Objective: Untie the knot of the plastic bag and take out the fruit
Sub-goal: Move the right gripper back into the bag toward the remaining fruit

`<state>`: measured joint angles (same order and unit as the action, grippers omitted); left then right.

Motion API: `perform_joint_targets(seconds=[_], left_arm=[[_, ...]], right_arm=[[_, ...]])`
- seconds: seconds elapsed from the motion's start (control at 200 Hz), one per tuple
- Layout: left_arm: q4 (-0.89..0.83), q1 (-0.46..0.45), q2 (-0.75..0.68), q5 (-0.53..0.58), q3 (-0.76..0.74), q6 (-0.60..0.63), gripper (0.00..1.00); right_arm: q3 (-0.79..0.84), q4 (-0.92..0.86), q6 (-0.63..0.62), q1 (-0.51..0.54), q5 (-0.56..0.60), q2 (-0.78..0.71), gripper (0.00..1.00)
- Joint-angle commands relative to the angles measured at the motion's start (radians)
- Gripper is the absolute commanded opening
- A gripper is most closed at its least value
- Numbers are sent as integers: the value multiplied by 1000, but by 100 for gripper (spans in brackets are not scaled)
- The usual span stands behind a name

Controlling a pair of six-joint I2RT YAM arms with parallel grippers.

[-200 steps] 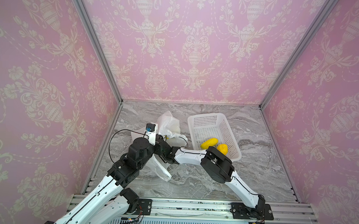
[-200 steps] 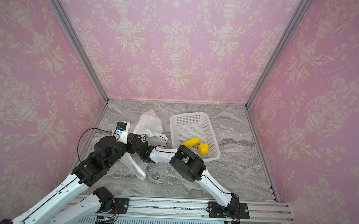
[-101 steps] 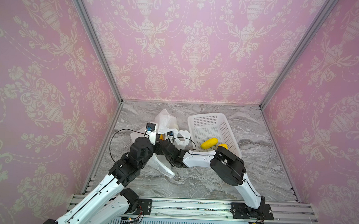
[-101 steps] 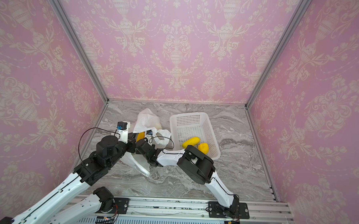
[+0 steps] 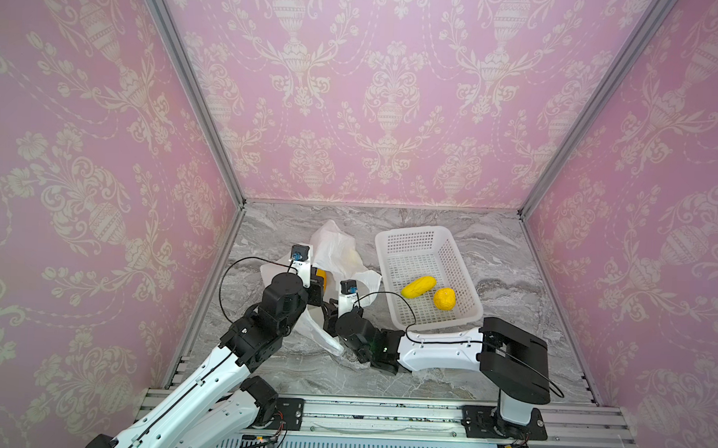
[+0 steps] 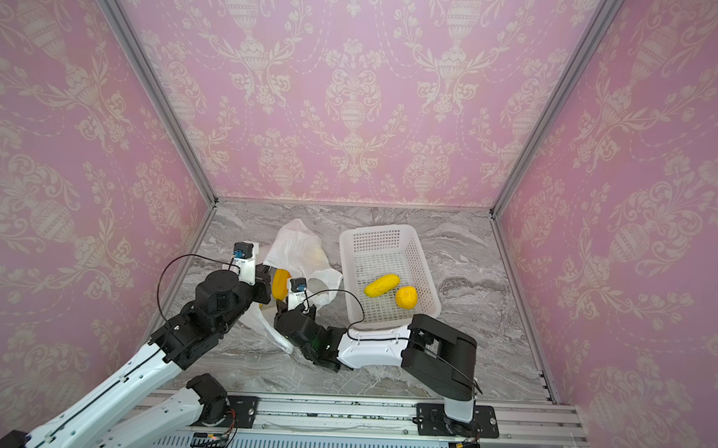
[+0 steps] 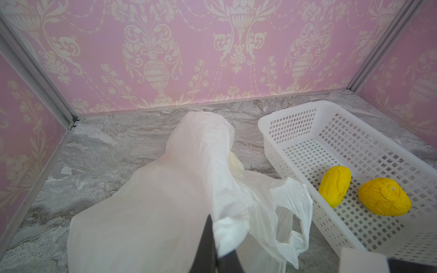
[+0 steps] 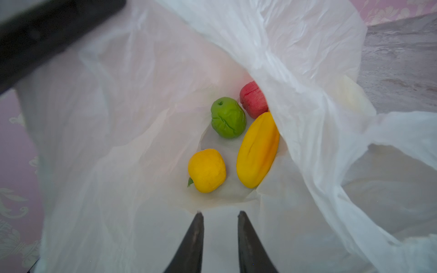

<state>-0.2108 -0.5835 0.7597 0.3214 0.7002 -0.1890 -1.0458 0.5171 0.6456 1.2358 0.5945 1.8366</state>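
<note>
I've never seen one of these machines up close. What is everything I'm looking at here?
bag: one, see-through white, on the table left of the basket, mouth open
basket: one, white, perforated, on the table
fruit in basket: two, yellow, one long, one rounder
fruit in bag: four seen, red, green, round yellow, long yellow-orange; plastic may hide more
table: one, grey marble
walls: three, pink patterned, around the table
left claw: one, black, shut on the bag
right claw: one, black, open, at the bag's mouth
</note>
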Motion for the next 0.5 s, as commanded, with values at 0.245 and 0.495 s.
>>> perform_joint_targets(seconds=[0.245, 0.495], left_arm=[[-21, 7, -54, 7, -7, -21, 0], [-6, 8, -52, -24, -10, -13, 0]], right_arm=[[-106, -13, 23, -21, -17, 166, 45], [-337, -155, 142, -156, -216, 363, 69]])
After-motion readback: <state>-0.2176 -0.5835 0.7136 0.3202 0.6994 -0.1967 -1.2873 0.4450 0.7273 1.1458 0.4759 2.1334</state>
